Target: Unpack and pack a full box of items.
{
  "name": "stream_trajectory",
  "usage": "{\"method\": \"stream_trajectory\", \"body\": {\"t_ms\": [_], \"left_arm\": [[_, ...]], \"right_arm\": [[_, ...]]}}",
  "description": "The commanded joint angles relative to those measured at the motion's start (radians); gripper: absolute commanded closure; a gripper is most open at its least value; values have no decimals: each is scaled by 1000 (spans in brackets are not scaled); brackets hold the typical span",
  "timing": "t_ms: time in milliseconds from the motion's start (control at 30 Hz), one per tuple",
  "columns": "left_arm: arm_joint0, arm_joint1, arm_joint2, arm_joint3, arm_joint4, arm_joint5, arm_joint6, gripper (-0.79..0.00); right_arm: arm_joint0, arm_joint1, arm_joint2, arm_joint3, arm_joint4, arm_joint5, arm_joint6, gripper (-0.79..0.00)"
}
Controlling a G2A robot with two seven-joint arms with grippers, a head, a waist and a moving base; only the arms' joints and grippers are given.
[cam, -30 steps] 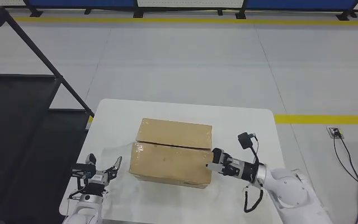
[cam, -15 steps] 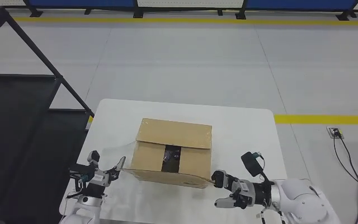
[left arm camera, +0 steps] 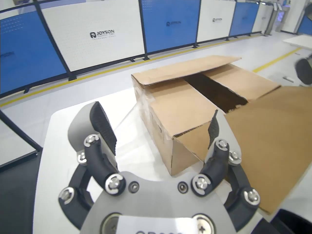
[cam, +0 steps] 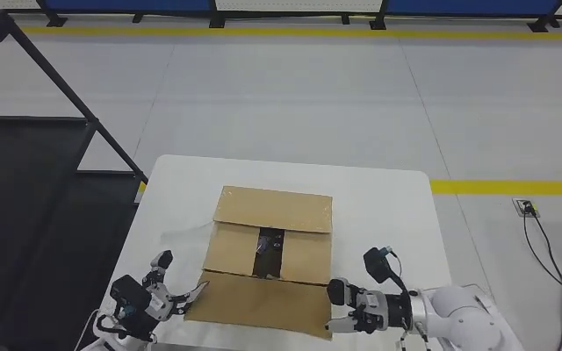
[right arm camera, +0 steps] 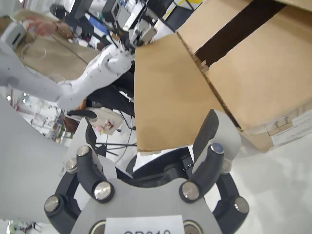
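Here's the box [cam: 272, 230] in the middle of the white tabletop [cam: 386, 211], with its near flap [cam: 259, 303] swung out flat toward the robot. The left pincer [left arm camera: 156, 109] sits at that flap's left corner, jaws spread wide and gripping nothing, one finger just beside the cardboard edge. The right pincer [right arm camera: 150, 122] mirrors it at the right corner, also gaping, with the flap's edge between its fingers but not clamped. I'd say the job now is to press that flap evenly at both corners so it folds right down without dragging the box nearer. After that come the far flap [cam: 277, 209] and the two inner flaps [left arm camera: 180, 108]. A dark slot [cam: 270, 250] between those shows something inside, too small to name. Around the tabletop there's pale floor [cam: 290, 96] with a yellow line [cam: 492, 186] on the right, and blue and white fence panels [left arm camera: 168, 23] on the far side.
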Motion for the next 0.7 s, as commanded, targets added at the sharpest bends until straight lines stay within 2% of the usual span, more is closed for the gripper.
{"method": "stream_trajectory", "body": {"t_ms": [0, 67, 100, 400, 500, 667], "left_arm": [[-3, 4, 0, 13, 48, -20, 2, -785], [-13, 8, 8, 26, 96, -23, -2, -785], [-17, 8, 14, 35, 111, -14, 0, -785], [-47, 6, 55, 71, 104, 45, -14, -785], [-56, 6, 66, 75, 94, 51, -24, -785], [-60, 6, 79, 72, 87, 57, -34, -785]], "right_arm": [[19, -5, -3, 11, 33, 114, -88, -785], [48, -9, -7, 23, 60, 269, -140, -785], [55, -9, -6, 22, 56, 297, -147, -785], [53, -9, -6, 23, 58, 301, -154, -785], [60, -16, -23, 28, 137, 370, -200, -785], [175, -34, -99, 118, 241, 504, -214, -785]]}}
